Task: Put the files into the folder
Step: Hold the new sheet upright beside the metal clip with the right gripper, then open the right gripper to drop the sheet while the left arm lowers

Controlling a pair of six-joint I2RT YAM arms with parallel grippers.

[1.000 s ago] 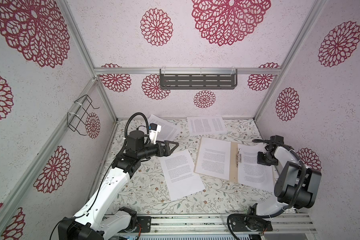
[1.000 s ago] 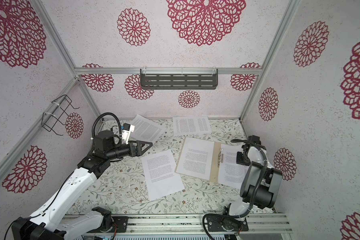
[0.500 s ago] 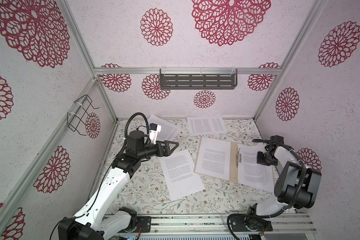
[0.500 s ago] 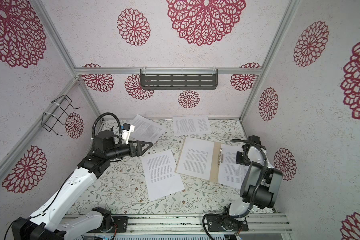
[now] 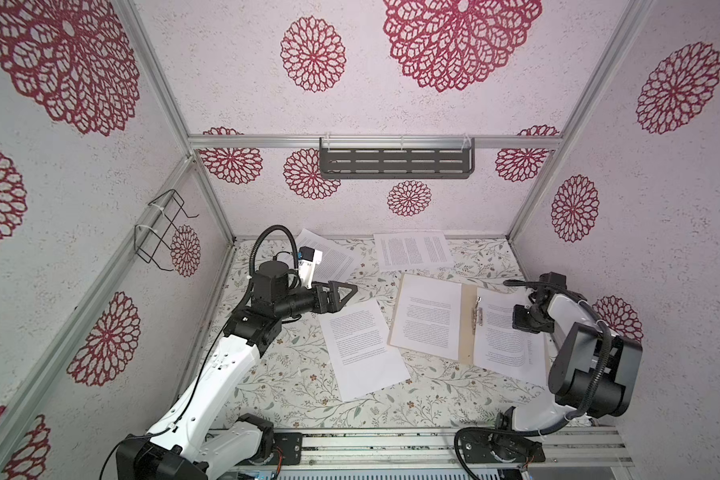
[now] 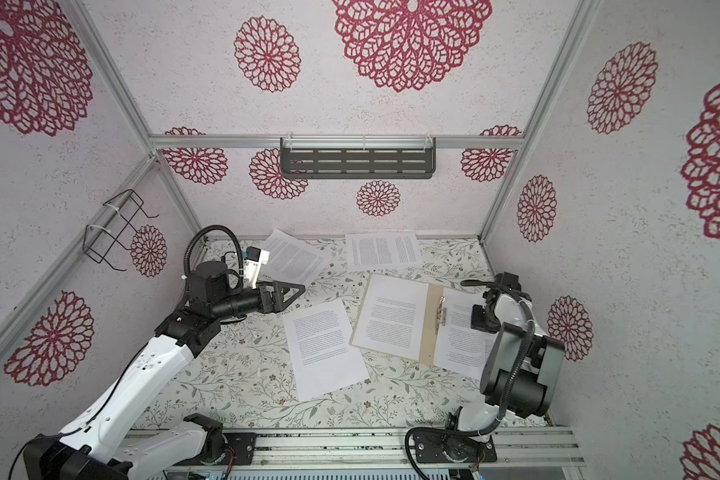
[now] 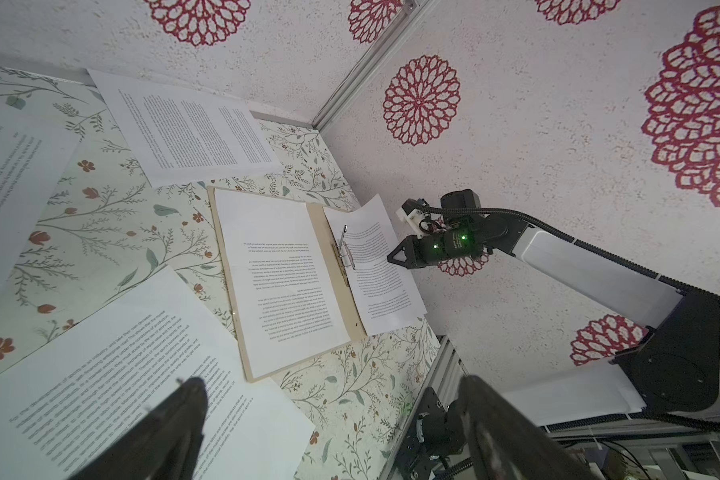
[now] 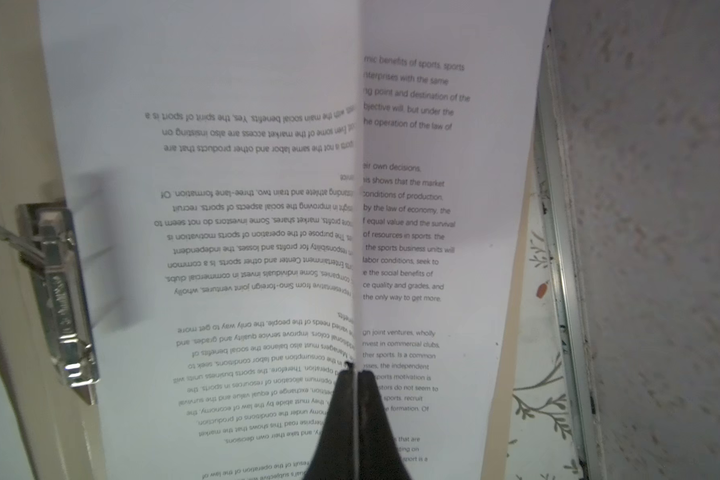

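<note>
Floral table (image 5: 291, 386) | left tool (image 5: 347, 291) spread wide, empty | right tool (image 8: 356, 374) pinching sheet (image 8: 225, 166) on folder (image 5: 467, 345)

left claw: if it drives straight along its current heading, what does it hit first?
Probably the sheet lying on the folder's nearer half: the open left claw points right, toward it, above the loose sheet's corner. Tilt is hard to judge; if level, it may pass over.
</note>
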